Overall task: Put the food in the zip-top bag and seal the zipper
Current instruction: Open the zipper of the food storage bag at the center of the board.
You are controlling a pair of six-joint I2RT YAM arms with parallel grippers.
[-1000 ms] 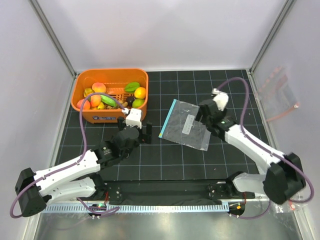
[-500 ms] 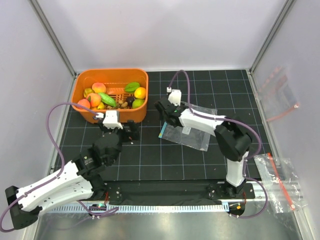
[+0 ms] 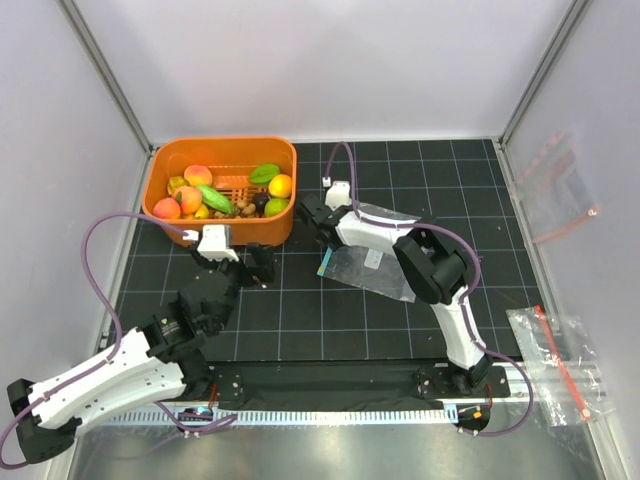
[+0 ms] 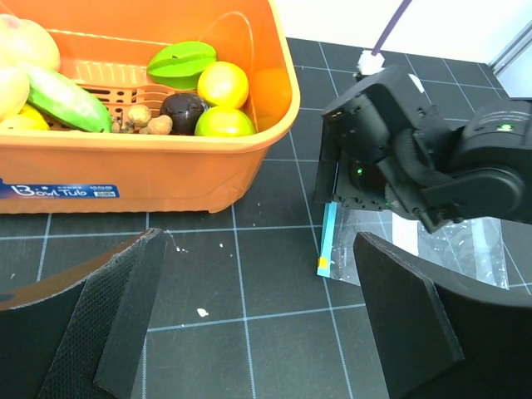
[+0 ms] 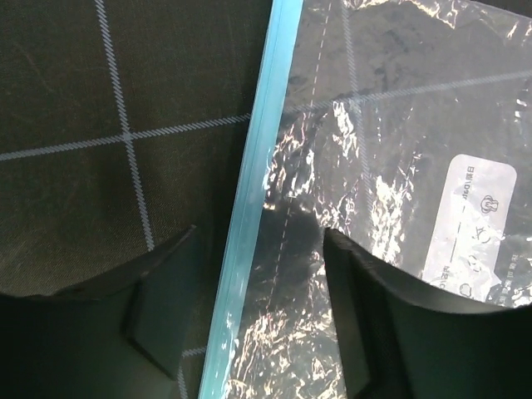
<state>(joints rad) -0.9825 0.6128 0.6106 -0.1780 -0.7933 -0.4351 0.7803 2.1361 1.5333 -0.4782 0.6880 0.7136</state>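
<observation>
The food [image 3: 215,187] lies in the orange basket [image 3: 250,228]: peaches, a green piece [image 4: 181,62], a lemon [image 4: 223,83] and small brown balls [image 4: 141,120]. The zip-top bag [image 3: 385,268] lies flat on the mat, its white label [image 5: 470,224] facing up. Its teal zipper [image 3: 325,265] faces the basket. My right gripper [image 3: 315,222] is open and low over the far end of the zipper [image 5: 249,241], one finger on each side [image 5: 262,320]. My left gripper [image 3: 235,268] is open and empty [image 4: 258,332], in front of the basket, left of the zipper [image 4: 328,237].
A second clear bag with a pink-red strip [image 3: 560,355] lies at the near right corner. Another one [image 3: 560,195] hangs on the right wall. Enclosure walls close in the mat on the left, back and right.
My right arm swung left from the bag's right side across to its zipper edge near the basket. My left arm drew back and to the left, away from the bag.
</observation>
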